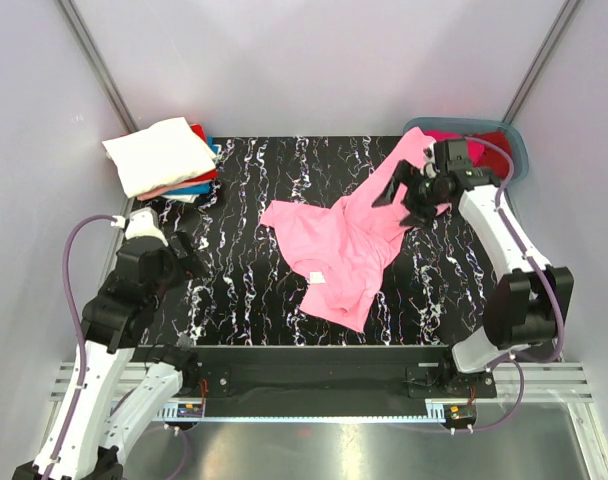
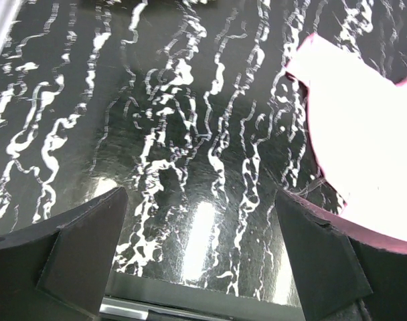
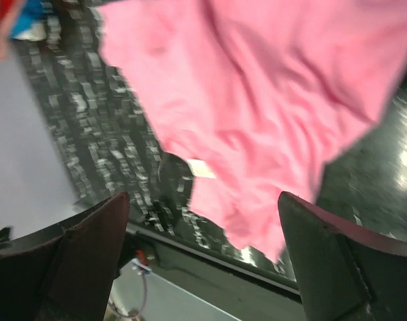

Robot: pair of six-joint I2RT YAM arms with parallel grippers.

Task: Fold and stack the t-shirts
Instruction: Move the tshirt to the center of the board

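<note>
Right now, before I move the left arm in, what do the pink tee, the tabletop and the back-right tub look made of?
Pink tee: soft, matte cloth; it creases and drapes. Tabletop: hard and glossy, black with white veining, mirroring the lights; possibly laminate. Tub: smooth grey-blue rim, likely plastic.

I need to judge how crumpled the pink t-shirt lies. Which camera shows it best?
Top external: most of the pink t-shirt shows, spread crumpled across the table. Right wrist shows a blurred part; left wrist only an overexposed edge.
</note>
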